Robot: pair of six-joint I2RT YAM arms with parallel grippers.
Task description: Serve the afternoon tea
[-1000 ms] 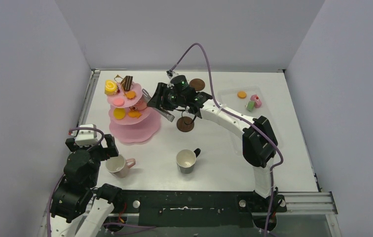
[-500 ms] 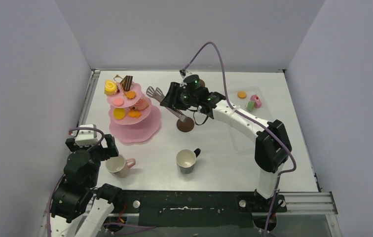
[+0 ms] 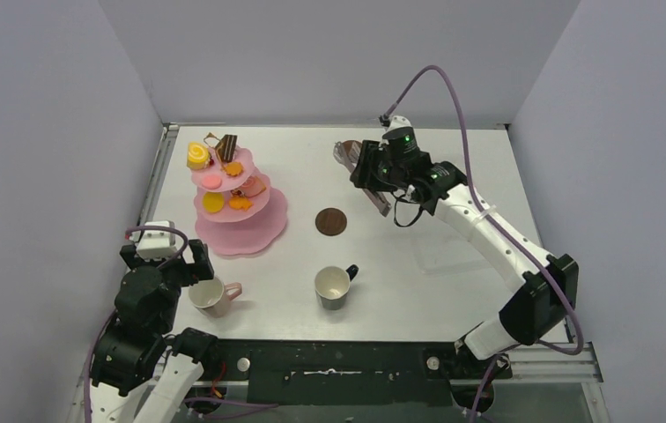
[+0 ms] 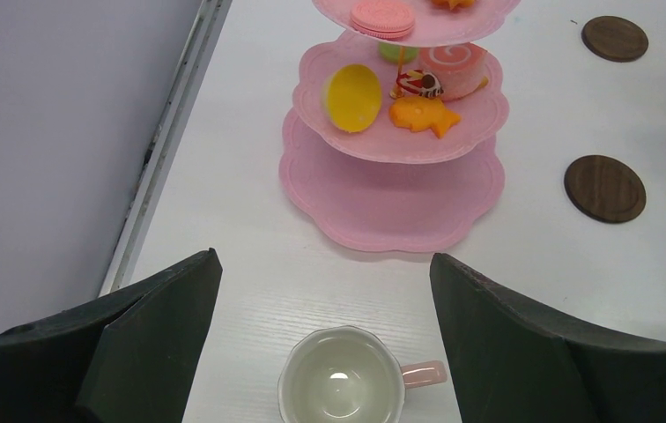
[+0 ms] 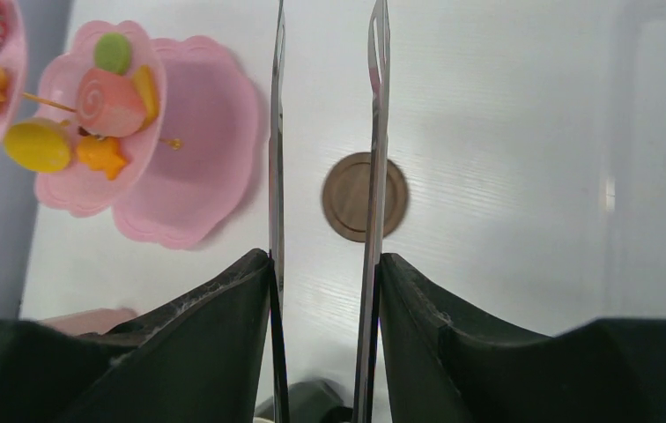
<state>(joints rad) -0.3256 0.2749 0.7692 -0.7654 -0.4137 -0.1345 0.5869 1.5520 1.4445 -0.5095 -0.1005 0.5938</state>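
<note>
While right tool [image 5: 322, 264] clamps tongs [image 5: 377, 132], left tool [image 4: 322, 260] gapes wide beside pink mug [image 4: 340, 388].

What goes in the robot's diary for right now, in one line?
right gripper: holds tongs, empty | left gripper: open by pink mug | black mug: off near coaster

Fingers [image 5: 206, 352] pinch metal tongs [image 5: 378, 88]; brown coaster [image 5: 347, 198] behind one blade; pink stand [image 5: 197, 150] carries pastries [image 5: 105, 101].

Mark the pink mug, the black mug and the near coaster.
pink mug [image 4: 339, 384], left wrist view, inside of the cup.
black mug [image 3: 333, 286], top view, its pale inside.
near coaster [image 3: 330, 221], top view, its centre.
</note>
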